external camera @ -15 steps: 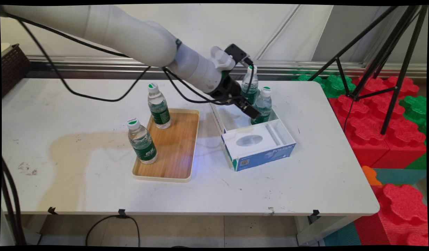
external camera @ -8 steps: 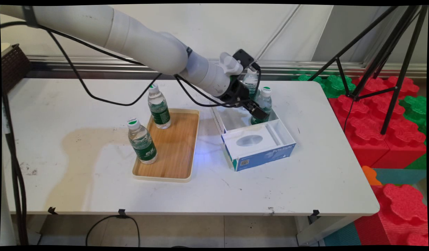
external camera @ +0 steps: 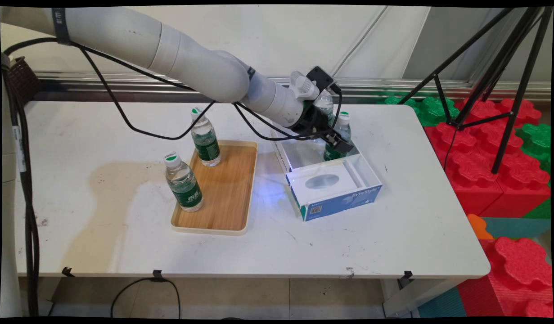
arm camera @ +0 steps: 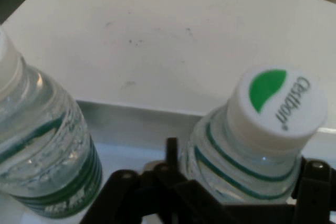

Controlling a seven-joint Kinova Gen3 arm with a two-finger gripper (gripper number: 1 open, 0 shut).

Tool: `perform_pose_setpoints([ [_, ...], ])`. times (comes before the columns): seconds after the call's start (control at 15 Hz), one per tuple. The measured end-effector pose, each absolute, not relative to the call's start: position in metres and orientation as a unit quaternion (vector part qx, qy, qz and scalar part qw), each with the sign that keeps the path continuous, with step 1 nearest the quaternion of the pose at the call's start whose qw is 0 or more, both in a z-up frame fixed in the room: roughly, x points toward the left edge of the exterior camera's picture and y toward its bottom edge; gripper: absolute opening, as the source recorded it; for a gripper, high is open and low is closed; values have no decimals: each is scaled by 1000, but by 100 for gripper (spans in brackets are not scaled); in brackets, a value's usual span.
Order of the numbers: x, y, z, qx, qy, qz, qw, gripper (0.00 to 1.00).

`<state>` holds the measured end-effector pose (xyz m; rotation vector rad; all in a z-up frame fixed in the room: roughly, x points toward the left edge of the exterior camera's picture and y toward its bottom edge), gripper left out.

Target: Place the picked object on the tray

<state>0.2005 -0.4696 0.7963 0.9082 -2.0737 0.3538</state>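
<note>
My black two-finger gripper straddled a clear, green-labelled plastic water bottle.
Fingers spread on either side of its shoulder, not visibly clamping; it stood in the open white-and-blue cardboard box, beside 1 matching bottle.

I see the rear bottle half hidden behind the wrist | left bottle cut off by hand view's edge | fingertips hidden.

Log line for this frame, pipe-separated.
hand around near bottle in box | second bottle beside it in box | two bottles upright on tray
</note>
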Motion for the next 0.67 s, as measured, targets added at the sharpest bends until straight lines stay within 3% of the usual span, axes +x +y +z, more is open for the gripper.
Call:
perform_pose_setpoints([
  [0.33, 199, -471, 802, 359, -823, 146, 416, 0],
  [0.67, 189, -469, 836, 362, -818, 145, 422, 0],
])
